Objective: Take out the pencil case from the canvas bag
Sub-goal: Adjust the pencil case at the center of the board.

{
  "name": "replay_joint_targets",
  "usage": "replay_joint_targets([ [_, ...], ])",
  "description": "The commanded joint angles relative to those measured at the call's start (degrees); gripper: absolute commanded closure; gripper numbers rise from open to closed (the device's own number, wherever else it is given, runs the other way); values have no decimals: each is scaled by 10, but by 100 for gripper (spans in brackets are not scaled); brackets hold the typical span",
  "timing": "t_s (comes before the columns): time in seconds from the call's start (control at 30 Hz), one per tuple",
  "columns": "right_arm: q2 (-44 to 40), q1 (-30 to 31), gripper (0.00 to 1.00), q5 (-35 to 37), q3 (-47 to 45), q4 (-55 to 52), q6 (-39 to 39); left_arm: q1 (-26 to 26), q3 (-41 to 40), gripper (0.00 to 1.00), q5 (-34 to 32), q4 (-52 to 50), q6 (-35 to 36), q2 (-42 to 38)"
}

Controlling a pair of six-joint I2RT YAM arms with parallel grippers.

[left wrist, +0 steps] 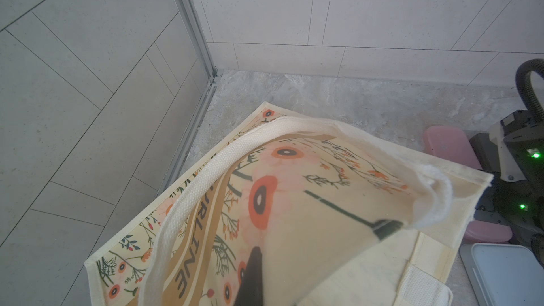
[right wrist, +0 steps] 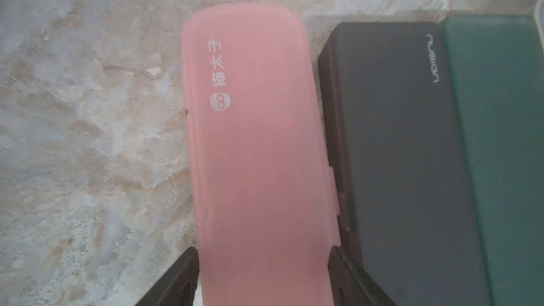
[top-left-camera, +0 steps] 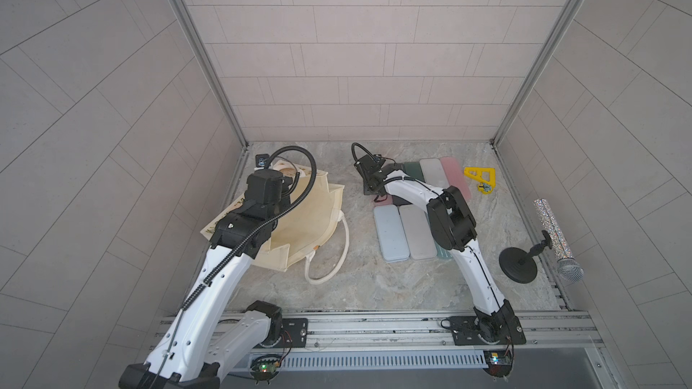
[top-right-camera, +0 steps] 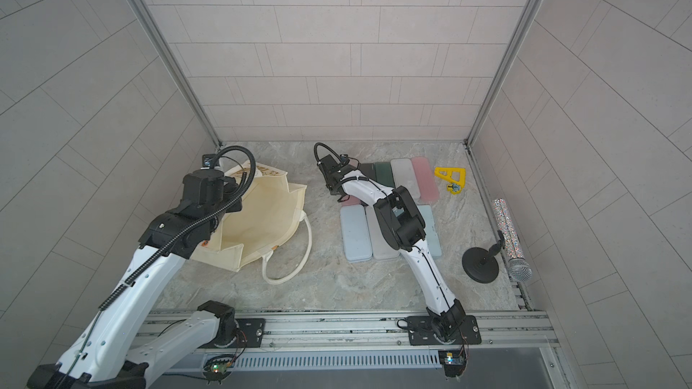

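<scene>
Pink pencil case [right wrist: 253, 142] is grasped by right hand [right wrist: 262, 272], just beside dark case [right wrist: 397, 148]. Flat lowering onto bench [right wrist: 88, 119] is advised. Canvas bag [top-left-camera: 310, 215] is pinched by clenched left hand [left wrist: 252, 275].

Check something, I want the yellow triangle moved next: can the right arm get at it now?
Probably not yet: the right gripper is closed on the pink pencil case. The yellow triangle itself lies uncovered.

I get soft, even light in both top views, faint shadows on the counter [top-left-camera: 374, 286], walls [top-left-camera: 93, 144] bowing at the edges. The right wrist view is hazy, the pink case [right wrist: 259, 142] smeared; in the left, dark fingers [left wrist: 251, 278] sit out of focus.
</scene>
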Motion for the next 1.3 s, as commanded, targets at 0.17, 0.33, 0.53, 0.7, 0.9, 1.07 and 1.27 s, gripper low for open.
replay_joint_targets([
  [0.17, -19, -6, 27, -4, 1, -31, -1, 5, 2, 100, -1, 30, -6, -10],
  [0.33, -29, -6, 25, -10, 29, -45, -8, 5, 2, 100, -1, 30, -6, -10],
  [0.53, -50, -6, 24, -18, 47, -58, -20, 8, 1, 100, 1, 31, -7, -10],
  [0.7, -115, -4, 23, -61, 0, -17, -30, 15, 3, 100, 2, 36, -3, -7],
  [0.9, -292, 0, 23, -97, -204, 95, -43, 53, 49, 100, 59, 46, 15, 52],
  [1.07, -433, 5, 24, -119, -383, 176, -31, 84, 100, 100, 96, 54, 34, 122],
  [1.27, -580, 5, 25, -142, -520, 214, -31, 110, 183, 100, 201, 46, 92, 207],
])
